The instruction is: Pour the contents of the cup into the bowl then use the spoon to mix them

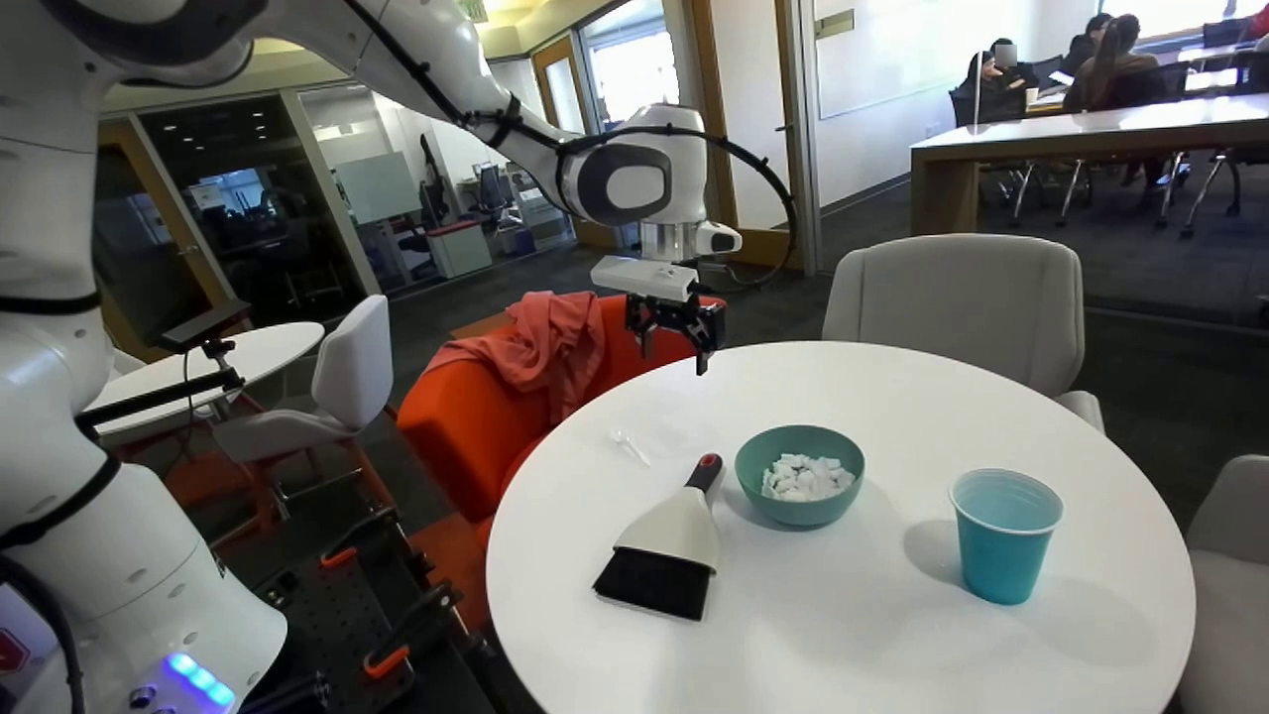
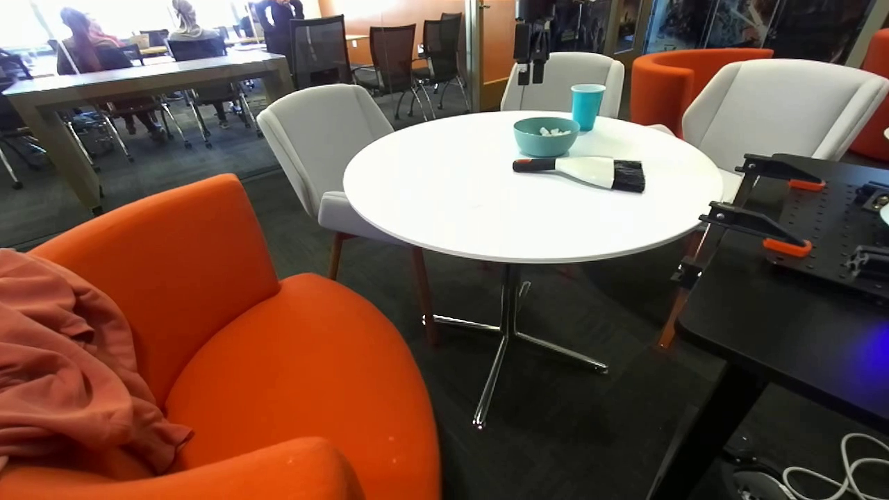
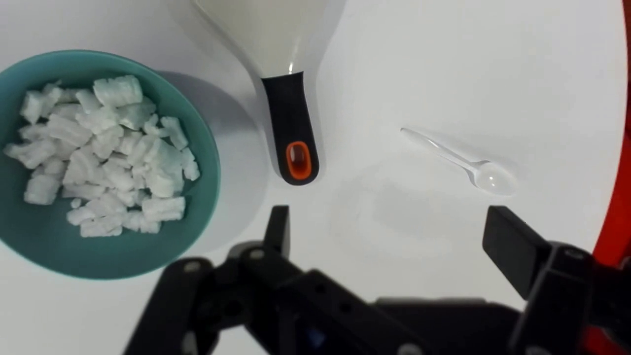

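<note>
Black fingers (image 3: 513,250) spread wide apart and free above the white table (image 1: 843,645), in an exterior view white pieces (image 1: 805,478) inside the teal bowl (image 1: 803,514) toward eleven o'clock of the table, upright blue cup (image 1: 1005,545) at three o'clock, white spoon (image 1: 626,442) lying at ten o'clock

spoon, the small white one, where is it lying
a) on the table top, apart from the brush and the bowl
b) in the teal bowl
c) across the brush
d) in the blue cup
a: the wrist view shows the spoon lying on the white table, touching neither the brush nor the bowl.
</note>
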You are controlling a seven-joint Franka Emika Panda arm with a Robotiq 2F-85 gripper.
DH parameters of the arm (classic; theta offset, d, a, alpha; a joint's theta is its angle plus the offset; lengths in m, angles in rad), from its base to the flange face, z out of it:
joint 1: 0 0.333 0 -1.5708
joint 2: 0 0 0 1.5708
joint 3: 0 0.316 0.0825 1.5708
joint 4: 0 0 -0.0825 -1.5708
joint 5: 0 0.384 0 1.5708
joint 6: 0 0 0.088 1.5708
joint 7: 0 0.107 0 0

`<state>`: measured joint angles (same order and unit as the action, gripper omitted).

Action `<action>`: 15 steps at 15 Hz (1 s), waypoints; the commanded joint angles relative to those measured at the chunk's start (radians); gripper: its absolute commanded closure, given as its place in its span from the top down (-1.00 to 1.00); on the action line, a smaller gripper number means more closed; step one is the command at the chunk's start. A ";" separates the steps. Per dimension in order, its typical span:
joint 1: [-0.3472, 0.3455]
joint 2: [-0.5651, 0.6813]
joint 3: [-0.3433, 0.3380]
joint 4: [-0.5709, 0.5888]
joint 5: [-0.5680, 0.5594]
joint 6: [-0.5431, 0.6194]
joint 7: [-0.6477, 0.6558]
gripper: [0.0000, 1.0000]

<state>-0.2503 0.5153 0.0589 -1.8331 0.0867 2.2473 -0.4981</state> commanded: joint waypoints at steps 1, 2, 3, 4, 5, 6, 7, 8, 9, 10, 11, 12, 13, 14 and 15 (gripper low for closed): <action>0.008 -0.002 -0.012 0.001 0.006 -0.002 -0.012 1.00; 0.006 -0.004 -0.013 0.000 0.006 -0.002 -0.013 1.00; 0.047 -0.003 -0.032 -0.009 -0.086 0.019 -0.022 1.00; 0.069 -0.003 -0.035 -0.018 -0.134 0.027 -0.018 1.00; 0.092 -0.003 -0.031 -0.032 -0.179 0.034 -0.005 1.00; 0.110 0.002 -0.026 -0.041 -0.218 0.045 -0.009 1.00; 0.129 0.008 -0.020 -0.054 -0.253 0.063 -0.012 1.00; 0.147 0.018 -0.014 -0.064 -0.286 0.089 -0.020 1.00; 0.165 0.026 -0.008 -0.077 -0.316 0.117 -0.028 1.00; 0.182 0.039 -0.005 -0.086 -0.347 0.150 -0.038 1.00; 0.200 0.046 -0.001 -0.100 -0.378 0.183 -0.043 1.00; 0.214 0.055 0.000 -0.111 -0.410 0.217 -0.051 1.00; 0.224 0.063 0.000 -0.124 -0.443 0.255 -0.059 1.00; 0.229 0.072 -0.001 -0.134 -0.475 0.298 -0.073 1.00; 0.228 0.075 0.000 -0.146 -0.502 0.342 -0.093 1.00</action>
<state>-0.0268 0.5933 0.0636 -1.9368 -0.3459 2.4852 -0.5297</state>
